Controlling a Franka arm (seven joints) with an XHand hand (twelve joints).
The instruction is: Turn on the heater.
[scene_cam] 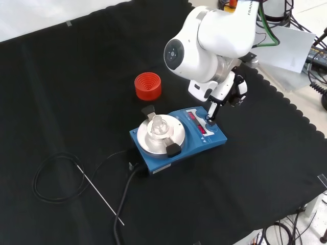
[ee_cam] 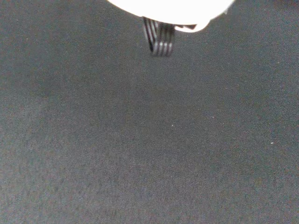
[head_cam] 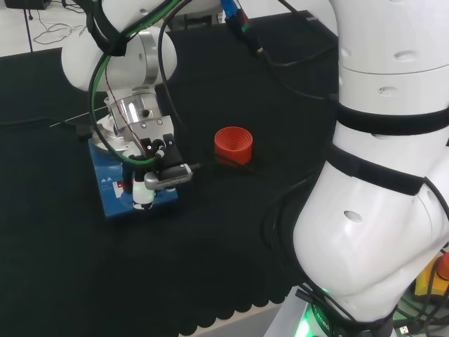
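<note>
The heater (scene_cam: 176, 139) is a blue box with a round silver plate (scene_cam: 161, 133) and a small clear glass piece (scene_cam: 158, 124) on that plate. Red digits glow on its front panel (scene_cam: 196, 124). The hand (scene_cam: 229, 91) hangs over the panel end, and one straight finger (scene_cam: 210, 118) points down and touches a control there. In the head view the hand (head_cam: 160, 177) covers most of the heater (head_cam: 114, 191), with a white fingertip (head_cam: 143, 198) on the blue panel. The wrist view has a blurred white part of the hand (ee_cam: 170, 9) and a ribbed black finger (ee_cam: 159, 39) over black cloth.
A red ribbed ring (scene_cam: 148, 86) (head_cam: 233, 144) stands alone on the cloth beyond the heater. The heater's black cable (scene_cam: 125, 196) runs toward the front edge, beside a looped cable (scene_cam: 51, 178) and a thin pale rod (scene_cam: 99, 191). The arm's white link (scene_cam: 204, 41) hangs above.
</note>
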